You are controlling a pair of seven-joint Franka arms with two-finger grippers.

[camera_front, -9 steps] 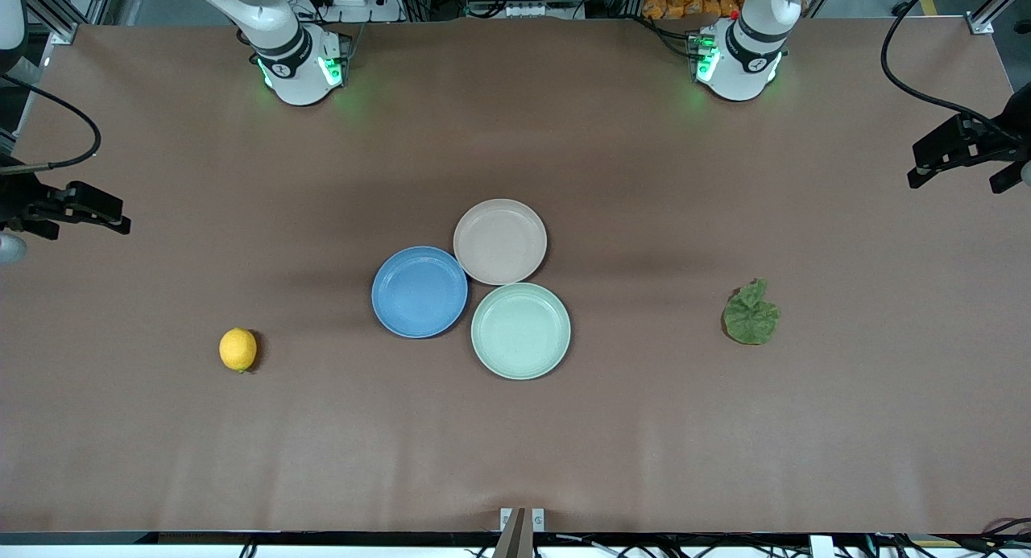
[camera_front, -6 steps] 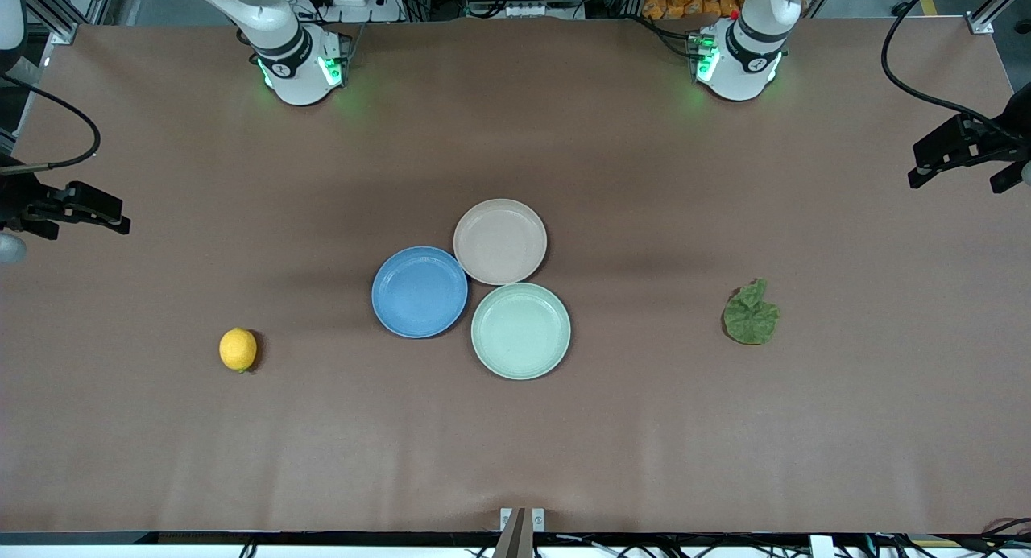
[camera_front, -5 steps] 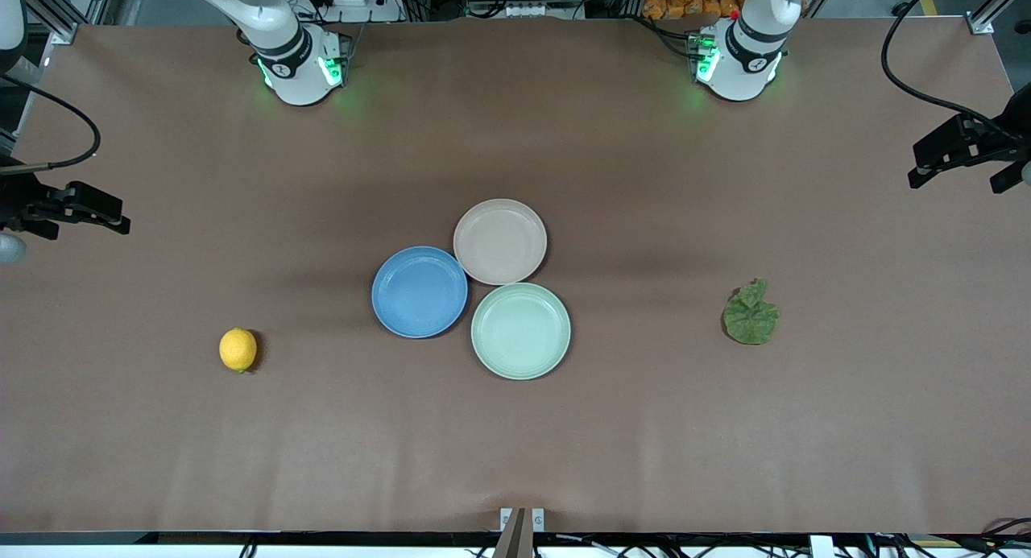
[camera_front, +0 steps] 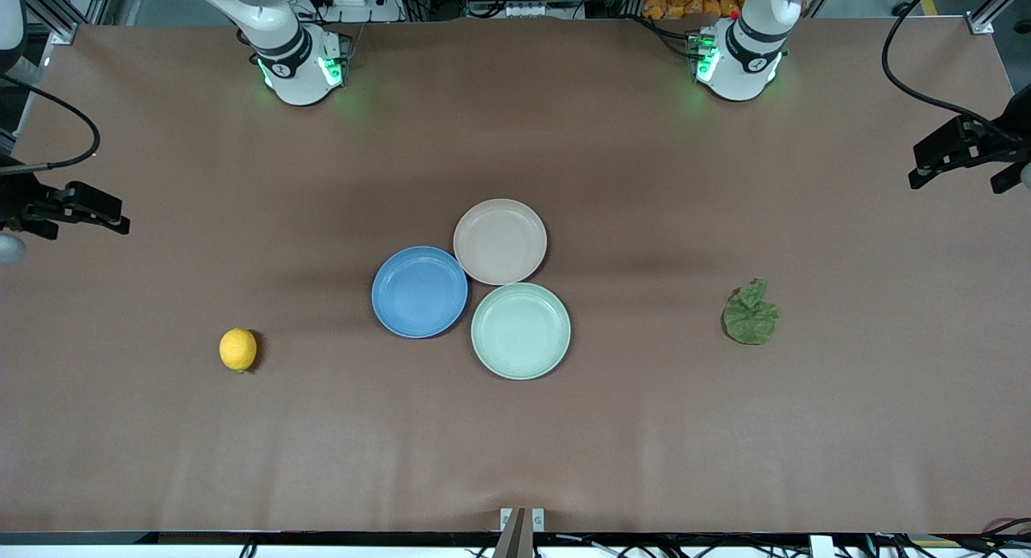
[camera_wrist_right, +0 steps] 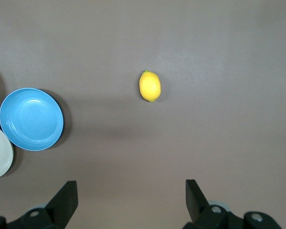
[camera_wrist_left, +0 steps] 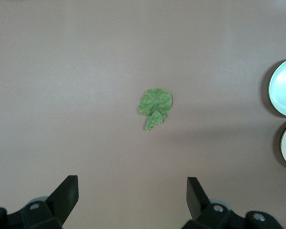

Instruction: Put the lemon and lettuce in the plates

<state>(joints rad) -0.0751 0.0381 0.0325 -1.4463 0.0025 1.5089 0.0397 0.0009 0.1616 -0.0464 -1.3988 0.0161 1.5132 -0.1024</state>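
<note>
Plates sit bunched together mid-table: the blue plate toward the right arm's end, the beige-pink plate farther from the front camera, and a mint-green plate nearest it, all three rims touching or just about. Nothing is in any of them.

The lemon lies on the bare table toward the right arm's end, well apart from the blue plate. The lettuce lies flat toward the left arm's end, well apart from the mint-green plate.

Both arms are held up high, pretty much mirror images of each other. The right gripper hangs well above the table with its fingers spread wide and nothing between them; its wrist view looks straight down at the lemon. The left gripper does the same thing at its end, fingers wide and empty, looking down on the lettuce. In the front view only dark bits of each arm's hardware poke in at the side edges, so the wrists are out over the ends of the table.
</note>
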